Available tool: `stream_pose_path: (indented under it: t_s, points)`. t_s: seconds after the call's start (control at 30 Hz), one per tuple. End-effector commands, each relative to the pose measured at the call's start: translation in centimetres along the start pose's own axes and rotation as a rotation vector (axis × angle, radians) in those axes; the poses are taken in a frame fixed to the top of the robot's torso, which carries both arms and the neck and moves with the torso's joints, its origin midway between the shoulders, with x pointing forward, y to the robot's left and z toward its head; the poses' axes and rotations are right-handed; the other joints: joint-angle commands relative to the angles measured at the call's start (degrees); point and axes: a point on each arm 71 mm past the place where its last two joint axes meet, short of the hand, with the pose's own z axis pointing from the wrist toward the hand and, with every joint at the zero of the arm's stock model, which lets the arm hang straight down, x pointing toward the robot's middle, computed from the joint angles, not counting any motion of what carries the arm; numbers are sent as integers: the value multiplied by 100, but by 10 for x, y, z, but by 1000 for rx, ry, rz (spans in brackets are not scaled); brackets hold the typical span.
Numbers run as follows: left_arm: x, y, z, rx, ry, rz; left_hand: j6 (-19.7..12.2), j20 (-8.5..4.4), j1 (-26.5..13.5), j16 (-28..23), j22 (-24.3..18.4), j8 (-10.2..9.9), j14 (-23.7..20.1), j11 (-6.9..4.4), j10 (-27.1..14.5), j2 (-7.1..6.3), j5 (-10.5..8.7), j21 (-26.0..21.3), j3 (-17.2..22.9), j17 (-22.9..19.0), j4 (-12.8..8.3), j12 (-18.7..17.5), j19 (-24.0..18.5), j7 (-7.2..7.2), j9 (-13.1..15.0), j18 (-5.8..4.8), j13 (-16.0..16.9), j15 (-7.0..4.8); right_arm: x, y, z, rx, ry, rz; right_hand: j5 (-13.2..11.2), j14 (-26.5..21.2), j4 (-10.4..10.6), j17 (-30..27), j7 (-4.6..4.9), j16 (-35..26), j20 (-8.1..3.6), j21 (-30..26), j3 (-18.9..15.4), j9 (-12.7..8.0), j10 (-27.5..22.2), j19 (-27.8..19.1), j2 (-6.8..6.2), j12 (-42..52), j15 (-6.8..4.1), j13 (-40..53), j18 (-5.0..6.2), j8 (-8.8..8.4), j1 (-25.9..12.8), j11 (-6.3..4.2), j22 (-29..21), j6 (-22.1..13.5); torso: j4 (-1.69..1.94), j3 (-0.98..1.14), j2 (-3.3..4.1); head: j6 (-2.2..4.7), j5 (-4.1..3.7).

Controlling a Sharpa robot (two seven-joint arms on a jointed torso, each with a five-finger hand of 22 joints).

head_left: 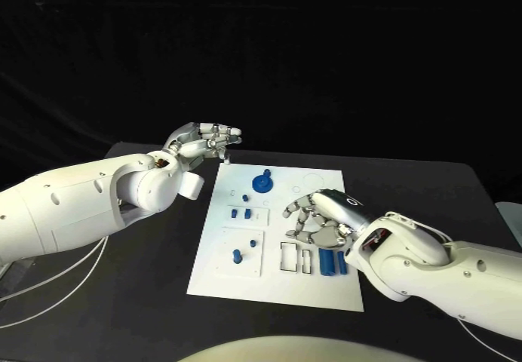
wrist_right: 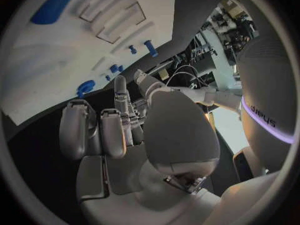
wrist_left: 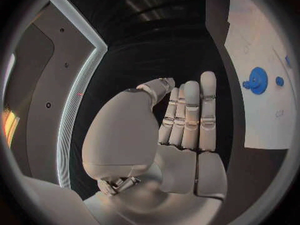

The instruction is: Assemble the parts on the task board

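The task board (head_left: 277, 283) is seen flat on the black counter (head_left: 152, 286), blue parts (head_left: 262, 182) standing on it. The right hand (head_left: 317, 219) is moving above its middle, fingers curled on nothing. The left hand (head_left: 204, 141) is held off its far corner, fingers loosely curled, empty.

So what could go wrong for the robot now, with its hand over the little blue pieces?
The right hand moves high over the task board, on the side of the blue bars. Coming down, it might knock them aside. Its fingers also hide the spot beneath them in the head view, so aiming there may be harder. The left hand sits by the board's far corner and could nudge the board.
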Motion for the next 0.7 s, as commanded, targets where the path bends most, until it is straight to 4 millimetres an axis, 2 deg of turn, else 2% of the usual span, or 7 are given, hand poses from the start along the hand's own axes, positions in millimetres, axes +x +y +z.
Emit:
stream_pose_path:
  t_s: [0.03,0.07,0.1,0.17,0.23,0.5,0.7]
  points:
    - [1,-2,0,14,3,-9,-42,-2,-9,23,-8,19,-36,-10,-49,43,26,-18,9,-8,-7,34,-57,12,5,35,8,14,-7,-16,-15,138,33,183,-19,275,119,169,-98,87,-82,271,-84,56,400,201,-63,362,-98,252,-130,117,-185,-106,1018,64,-71,9,-35,19,-165]
    - [0,-1,0,15,2,-9,-40,-2,-5,25,-8,25,-35,-14,-45,46,27,-18,11,-11,-10,49,-57,9,6,36,13,12,-10,-21,-22,164,39,191,-100,277,230,145,-149,91,-123,399,-152,96,599,245,-37,637,-137,453,-156,190,-327,-144,1071,96,-81,13,-42,10,-202]
    - [0,-1,0,15,1,-9,-40,-2,-5,25,-8,25,-35,-14,-45,46,27,-18,11,-11,-10,49,-57,9,6,36,13,12,-12,-23,-26,178,44,195,-191,278,331,131,-235,108,-229,529,-223,224,564,288,9,1920,-199,1851,-183,383,-313,-224,1133,36,-85,15,-44,18,-242]
    - [1,-1,0,16,2,-10,-40,-2,-5,25,-8,25,-35,-14,-45,46,27,-18,11,-11,-10,49,-57,9,6,36,13,12,-16,-31,-38,224,54,201,-192,287,489,188,-245,146,-218,657,-346,427,544,322,29,3589,-280,3757,-213,684,-336,-201,1196,-6,-98,21,-47,18,-277]
    - [2,-1,0,17,5,-11,-39,-2,-7,27,-8,29,-35,-15,-43,46,26,-19,10,-12,-10,57,-57,8,7,36,16,11,-19,-38,-51,275,63,193,-162,317,643,352,-243,220,-246,803,-466,622,613,366,37,4783,-236,5187,-237,962,-290,-236,1260,-153,-109,21,-50,7,-312]
    - [3,0,-1,18,10,-13,-39,-2,-7,27,-8,29,-35,-15,-43,46,26,-19,10,-12,-10,57,-57,8,7,36,16,11,-17,-51,-80,425,95,120,-123,379,992,785,-254,382,-234,996,-741,804,848,426,83,5758,-220,6458,-276,1304,-309,-227,1339,-309,-175,28,-69,-41,-350]
    - [3,0,-1,17,15,-15,-38,-1,-18,29,-9,34,-35,-16,-43,42,25,-20,4,-14,-5,68,-58,7,8,36,19,11,-5,-50,-83,472,122,82,157,403,1016,956,-265,442,-233,1063,-1027,835,887,447,130,5869,-220,6649,-290,1414,-548,-230,1364,-363,-159,28,-68,-73,-340]
